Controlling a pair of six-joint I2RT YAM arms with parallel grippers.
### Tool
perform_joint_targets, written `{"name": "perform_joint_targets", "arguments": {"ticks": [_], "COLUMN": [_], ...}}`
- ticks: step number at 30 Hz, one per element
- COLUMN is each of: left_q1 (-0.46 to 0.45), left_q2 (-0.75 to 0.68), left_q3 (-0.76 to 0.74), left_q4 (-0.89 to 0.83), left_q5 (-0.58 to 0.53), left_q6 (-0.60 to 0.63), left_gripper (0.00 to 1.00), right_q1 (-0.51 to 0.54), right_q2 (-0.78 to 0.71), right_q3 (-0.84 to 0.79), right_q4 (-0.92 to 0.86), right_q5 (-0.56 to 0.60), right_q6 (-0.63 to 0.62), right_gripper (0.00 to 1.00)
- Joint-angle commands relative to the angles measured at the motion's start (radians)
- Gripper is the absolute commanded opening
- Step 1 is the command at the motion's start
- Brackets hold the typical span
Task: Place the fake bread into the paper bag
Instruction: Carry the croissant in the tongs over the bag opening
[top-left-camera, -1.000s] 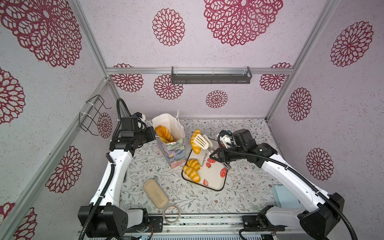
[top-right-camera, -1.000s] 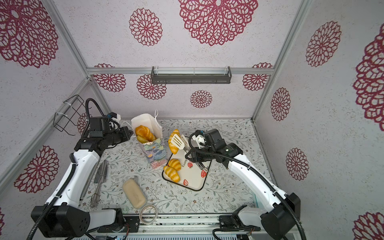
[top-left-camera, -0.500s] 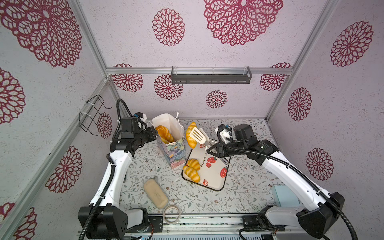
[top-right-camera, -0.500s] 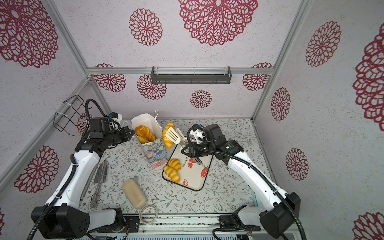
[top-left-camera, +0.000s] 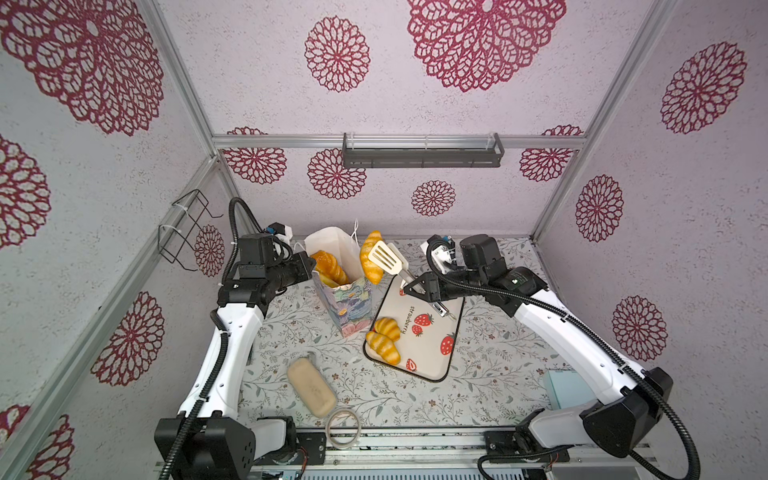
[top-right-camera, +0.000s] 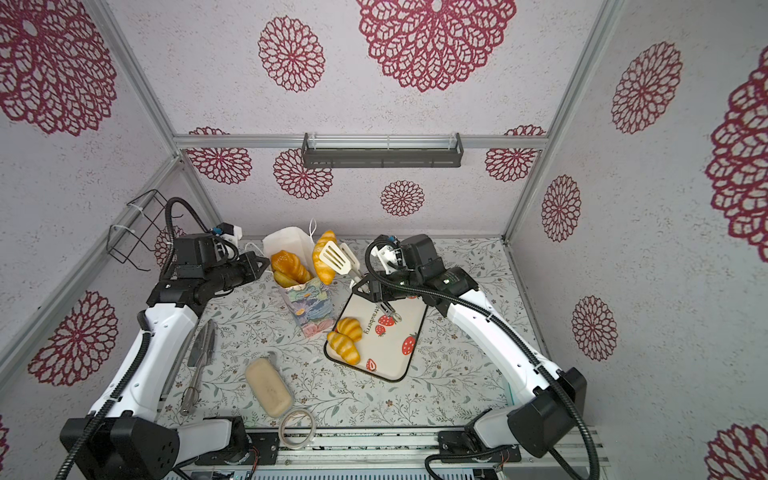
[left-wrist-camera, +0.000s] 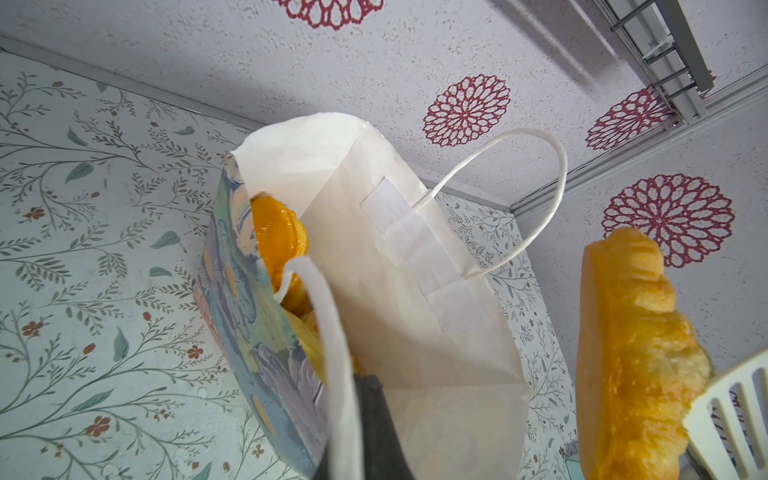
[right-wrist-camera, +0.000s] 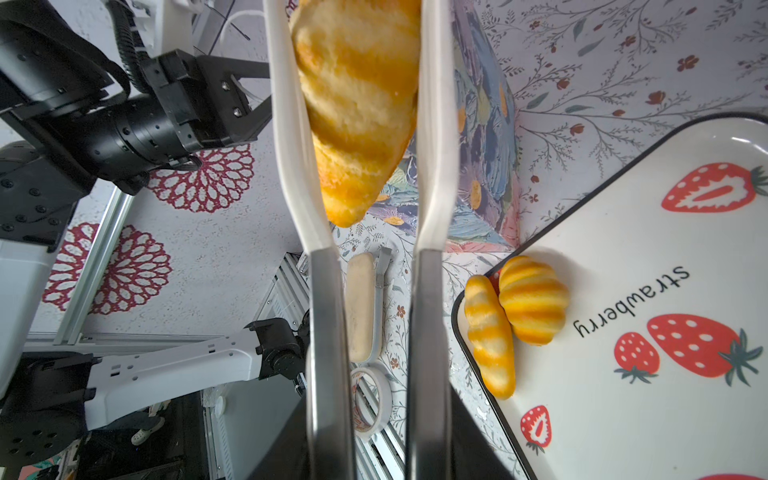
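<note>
Floral tabletop (top-left-camera: 498, 365): right gripper (top-left-camera: 417, 286) squeezing tongs (top-left-camera: 386, 257) that clamp 1 croissant (top-left-camera: 368, 259) beside the paper bag (top-left-camera: 347, 303), left gripper (top-left-camera: 311, 265) pinching its cord handle (left-wrist-camera: 332, 332)

The paper bag (top-left-camera: 349, 307), white inside and pastel-painted outside, stands upright on the bench (top-left-camera: 478, 374) with glossy golden pastries (top-left-camera: 330, 266) poking from its open top, 1 striped croissant (top-left-camera: 368, 257) hangs pinched in tongs (top-left-camera: 390, 259) just beside its rim, and 2 more croissants (top-left-camera: 382, 349) lie touching on the strawberry tray (top-left-camera: 432, 357) by its base.
</note>
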Motion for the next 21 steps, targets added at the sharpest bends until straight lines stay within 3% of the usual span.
{"name": "perform_joint_targets", "arguments": {"ticks": [1, 21], "left_q1": [0.009, 0.016], "left_q2": [-0.019, -0.022], "left_q3": [-0.011, -0.012], "left_q4": [0.028, 0.032], "left_q5": [0.016, 0.021], "left_q6": [-0.004, -0.005], "left_gripper": [0.00, 0.00], "right_q1": [0.014, 0.078], "right_q2": [0.012, 0.209], "right_q3": [0.069, 0.250], "right_q4": [0.083, 0.163], "right_q5": [-0.044, -0.044], "right_q6": [-0.027, -0.015], "right_gripper": [0.39, 0.39]}}
